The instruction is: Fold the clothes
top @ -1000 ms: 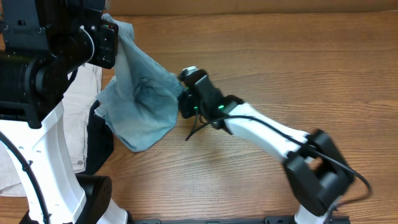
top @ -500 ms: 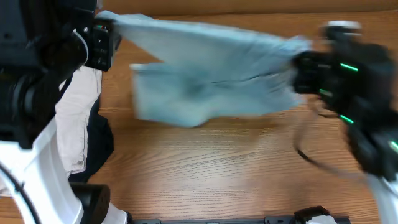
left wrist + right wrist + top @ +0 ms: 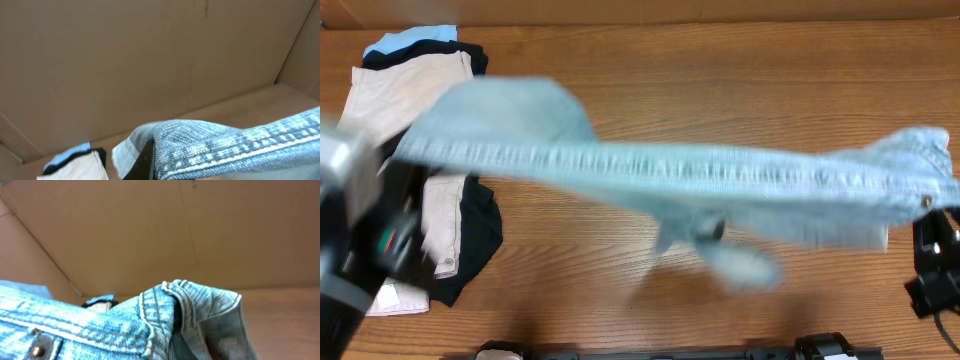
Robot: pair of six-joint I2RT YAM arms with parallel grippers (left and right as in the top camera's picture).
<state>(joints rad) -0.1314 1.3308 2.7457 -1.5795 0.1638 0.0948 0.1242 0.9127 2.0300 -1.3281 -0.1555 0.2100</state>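
Camera overhead: I see the denim shorts (image 3: 700, 175) lifted off the wooden table (image 3: 740, 80) and drawn out into one long band, waistband running lengthwise, the cloth smeared by motion. One end hangs over the beige shorts (image 3: 405, 90). The other end, carrying the metal button (image 3: 925, 203), is well to the right of them at the frame edge. The left arm (image 3: 360, 235) is a blur just in front of the beige shorts, and the right arm (image 3: 935, 265) sits below the button end. A black garment (image 3: 475, 235) lies partly under the beige shorts, and a light blue cloth (image 3: 415, 38) peeks out behind them. Fingers cannot be made out from here.

Left wrist: the left gripper (image 3: 150, 162) is clamped on a fold of the waistband, one dark finger showing against the denim. The beige shorts are in the lower left corner, with a cardboard wall (image 3: 150, 60) behind.

Right wrist: the right gripper (image 3: 177, 322) is clenched on bunched waistband denim, dark between the folds. The button lies to its left.
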